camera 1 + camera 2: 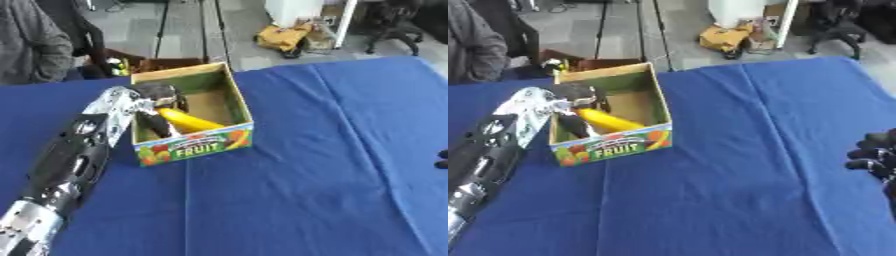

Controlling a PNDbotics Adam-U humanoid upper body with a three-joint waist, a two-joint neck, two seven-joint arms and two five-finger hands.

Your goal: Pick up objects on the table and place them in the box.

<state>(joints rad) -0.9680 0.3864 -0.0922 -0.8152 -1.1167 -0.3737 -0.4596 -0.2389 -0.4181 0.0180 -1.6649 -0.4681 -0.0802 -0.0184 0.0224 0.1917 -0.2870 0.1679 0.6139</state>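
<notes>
Partly hidden, left robot hand (156, 107) grips yellow object (188, 120) inside box (194, 146).

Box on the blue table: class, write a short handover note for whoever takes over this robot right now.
Left hand: reaching into the box, fingers curled by a yellow banana-like fruit; whether they grip it I cannot tell.
Right hand: idle at the table's right edge, fingers curled, holding nothing.
Done: the yellow fruit is inside the box.
Left: let go if still holding, lift the left hand out. No other loose items show on the blue tablecloth.
</notes>
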